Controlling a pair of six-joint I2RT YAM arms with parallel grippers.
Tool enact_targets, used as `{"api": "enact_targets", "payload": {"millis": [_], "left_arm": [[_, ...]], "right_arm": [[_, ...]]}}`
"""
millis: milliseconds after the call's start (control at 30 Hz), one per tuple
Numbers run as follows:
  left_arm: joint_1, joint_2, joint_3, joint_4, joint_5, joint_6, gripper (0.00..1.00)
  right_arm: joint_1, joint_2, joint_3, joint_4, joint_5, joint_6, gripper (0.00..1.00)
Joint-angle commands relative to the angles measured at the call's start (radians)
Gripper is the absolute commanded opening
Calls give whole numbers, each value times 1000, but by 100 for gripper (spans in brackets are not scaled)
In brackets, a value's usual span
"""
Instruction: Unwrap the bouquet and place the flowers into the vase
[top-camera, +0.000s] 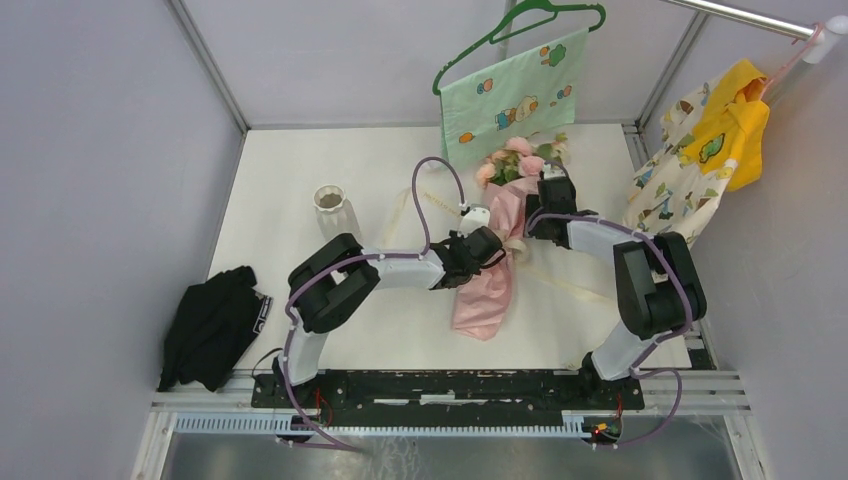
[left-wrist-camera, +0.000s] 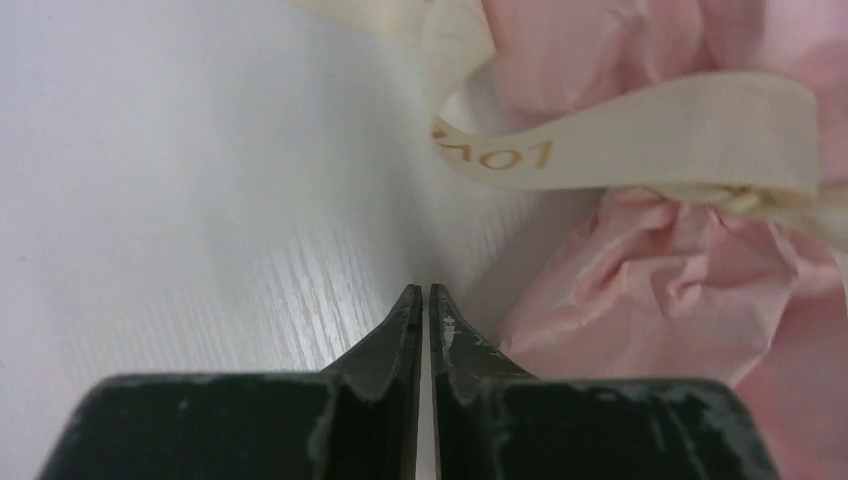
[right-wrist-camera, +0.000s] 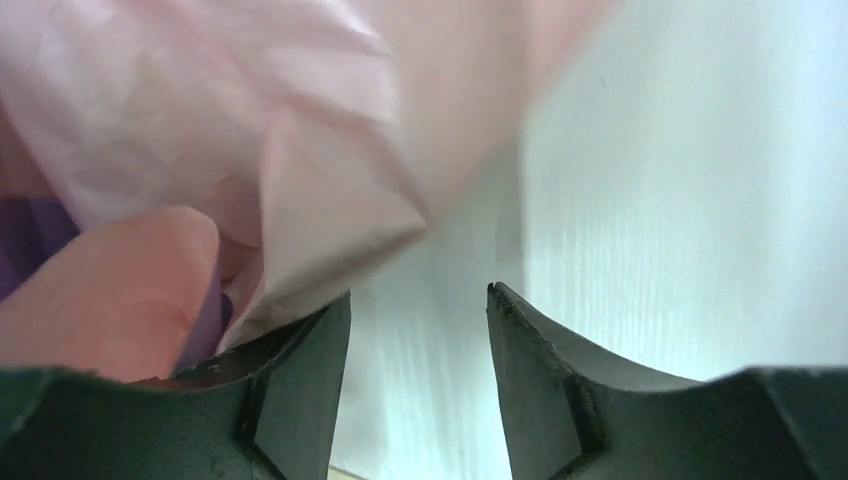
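The bouquet (top-camera: 488, 275) lies on the white table, its pink paper cone pointing toward me and the flowers (top-camera: 515, 160) at the far end. A cream ribbon (left-wrist-camera: 640, 150) with gold lettering loops around the crumpled pink wrap (left-wrist-camera: 680, 290). My left gripper (top-camera: 497, 243) (left-wrist-camera: 420, 290) sits at the wrap's left side near the ribbon, its jaws shut with only a thin slit and nothing between them. My right gripper (top-camera: 550, 185) (right-wrist-camera: 418, 292) stands open beside the wrap's upper right, with pink paper (right-wrist-camera: 300, 150) resting over its left finger and bare table in the gap. The vase (top-camera: 331, 208), white and ribbed, stands upright at the left.
A mint-green patterned cloth (top-camera: 515, 95) hangs on a green hanger behind the flowers. A yellow and patterned garment (top-camera: 710, 150) hangs at the right wall. A black cloth (top-camera: 215, 325) lies at the table's left front. Loose ribbon tails (top-camera: 415, 205) trail on the table.
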Motion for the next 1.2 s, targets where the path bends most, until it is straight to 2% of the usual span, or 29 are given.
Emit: {"api": "enact_targets", "payload": {"millis": [0,167,300,467,567,700,833,900,1033,1167], "left_arm": [[-19,-28,-72,-64,25,-77,12],[-28,-62,-74,-100,-40,-86,11],[-30,-126,-41,-191,-158,-101,11],[-34,-251,0,-228,-185,-79,12],[-37,-328,-9,-170,-117,-42,12],[-38,-373,-90,20,99,0,12],[-37,-311,-127,171,347,-9,11],[-38,-259,-140,232,427,-24,11],[-36,-167,-130,248,454,-46,10],[-33,-124,-126,227,413,-49,9]], "right_arm": [[0,42,143,54,-77,15,58],[-2,-42,128,26,-38,1,58],[4,-258,33,21,-38,-39,58],[54,-470,-56,-26,-99,-68,58],[96,-547,-138,-14,-165,-70,54],[101,-606,-311,124,-304,-5,54],[100,-577,-387,214,-355,18,51],[99,-561,-393,247,-350,12,50],[100,-529,-379,265,-366,5,47],[100,-512,-391,307,-387,22,46]]}}
